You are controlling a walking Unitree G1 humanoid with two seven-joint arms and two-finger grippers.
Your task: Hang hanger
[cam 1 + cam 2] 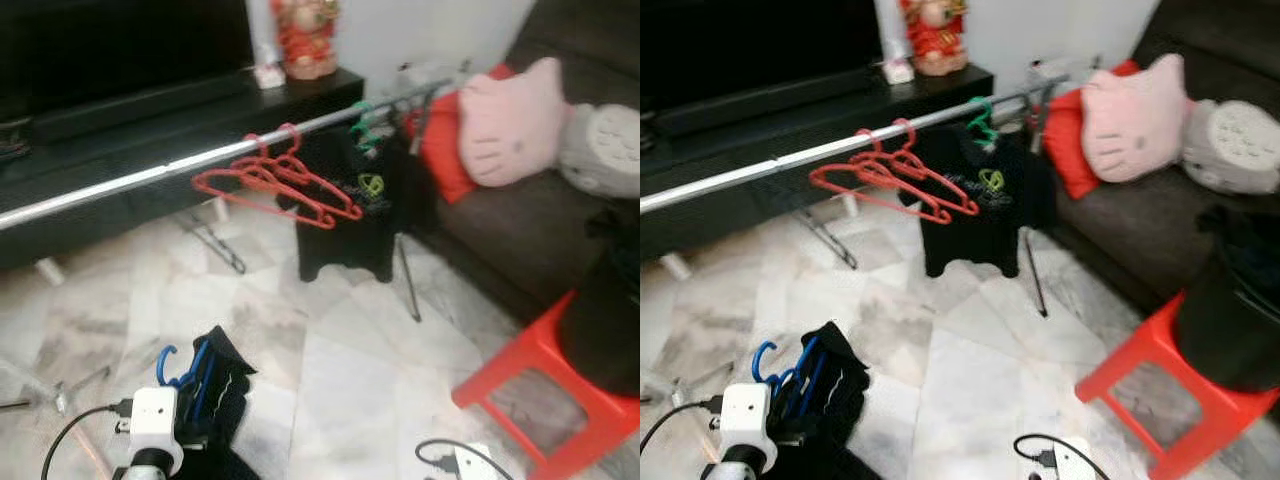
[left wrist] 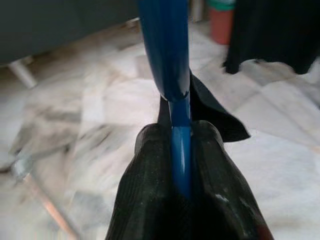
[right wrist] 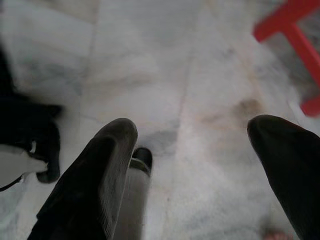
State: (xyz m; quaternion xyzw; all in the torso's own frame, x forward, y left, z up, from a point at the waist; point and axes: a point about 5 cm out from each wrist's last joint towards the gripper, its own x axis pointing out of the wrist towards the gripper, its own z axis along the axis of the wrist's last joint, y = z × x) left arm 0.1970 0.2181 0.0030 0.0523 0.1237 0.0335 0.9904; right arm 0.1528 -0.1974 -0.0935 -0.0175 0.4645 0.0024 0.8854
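Marble floor tiles spread pale and veined beneath the robot, with open floor between it and the clothes rail. Low at the robot's left, the left gripper is clamped on a blue hanger; its two black fingers press the hanger's thin shaft from both sides. From the head views the hanger's blue hook curls up beside a black garment carried on it, just above the white wrist camera.

Ahead, a silver clothes rail runs across, rising toward the robot's right. Two red hangers hang from it side by side, and a black T-shirt on a green hanger hangs further right. Bare rail stretches to the left of the red hangers.

A red plastic stool stands on the right, near a dark sofa holding a pink cat-face cushion.

The right gripper points at the floor, fingers spread wide apart.
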